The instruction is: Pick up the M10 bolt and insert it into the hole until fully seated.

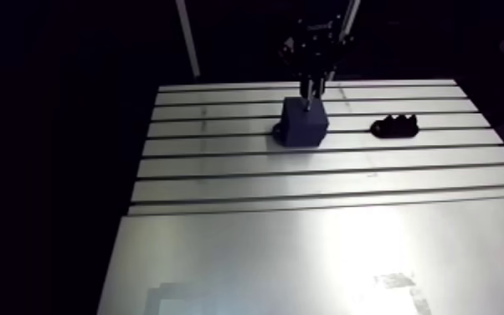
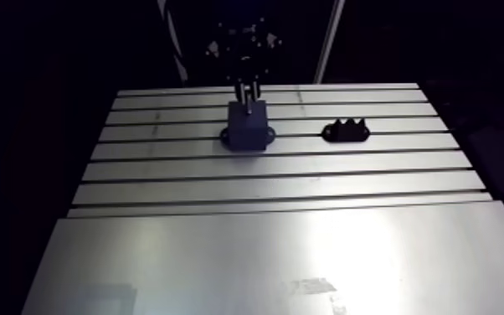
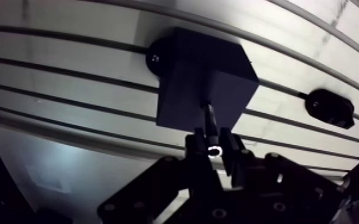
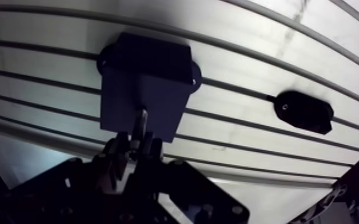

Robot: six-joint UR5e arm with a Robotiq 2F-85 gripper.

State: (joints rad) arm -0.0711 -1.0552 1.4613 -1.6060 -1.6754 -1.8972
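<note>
A dark blue block [image 1: 305, 122] stands on the slotted table [image 1: 322, 167], with flat feet at its base. My gripper [image 3: 213, 149] hangs directly over the block, shut on the M10 bolt [image 3: 209, 122]. The bolt's shank points down from between the fingers to the block's top face [image 3: 214, 65]. In the wrist view its tip meets the top face; I cannot tell how deep it sits. In the arm view the bolt [image 1: 306, 99] shows as a short bright pin between the gripper [image 1: 310, 82] and the block.
A small black ridged holder [image 1: 395, 126] lies on the table to the right of the block, seen too in the wrist view [image 3: 330, 107]. A smooth metal sheet [image 1: 306, 260] covers the table's near part.
</note>
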